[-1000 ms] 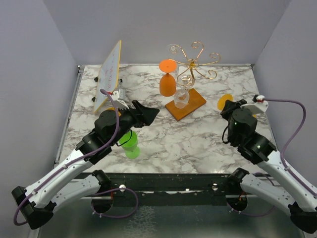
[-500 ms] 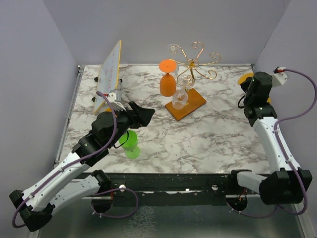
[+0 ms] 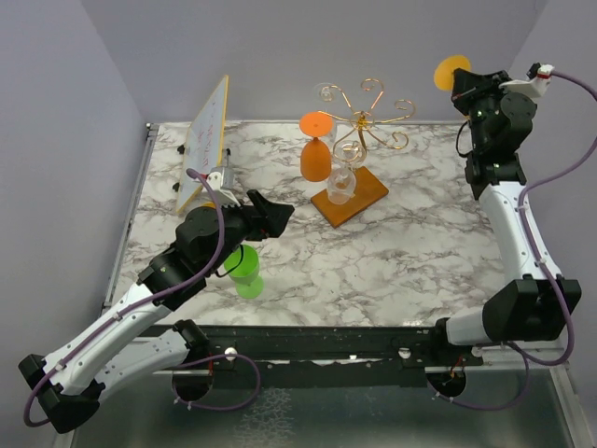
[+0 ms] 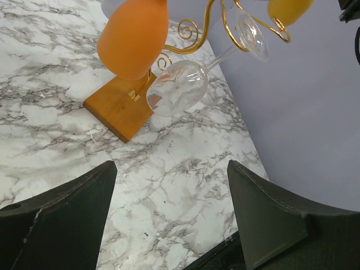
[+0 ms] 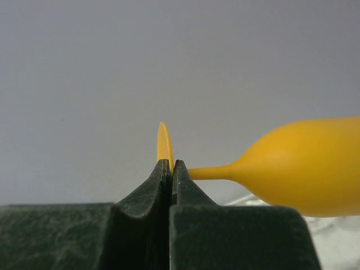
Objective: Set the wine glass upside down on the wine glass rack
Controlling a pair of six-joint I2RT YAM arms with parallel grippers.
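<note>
**At the upper right: yellow wine glass held high, apart from the rack**

In the top right corner of the overhead view, the right arm (image 3: 508, 201) reaches up above the back edge of the marble worktop (image 3: 392, 252). The right jaws are clenched on the round foot of the yellow wine glass (image 5: 304, 174). In the wrist view the foot sits edge-on between the fingertips, and the stem runs sideways to the bowl on the right. The glass is in the air, well apart from the wine glass rack (image 3: 360, 121).

The rack stands at upper centre on its brown wooden base. An orange glass (image 3: 316, 159) and a clear glass (image 3: 341, 182) hang from its gold curls, foot up and bowl down.

At centre left, the left jaws are released and spread wide with nothing between them. They point toward the rack. A green glass (image 3: 247, 271) stands on the worktop beside the left arm (image 3: 201, 247), and a tilted whiteboard (image 3: 207, 140) is at upper left.
</note>
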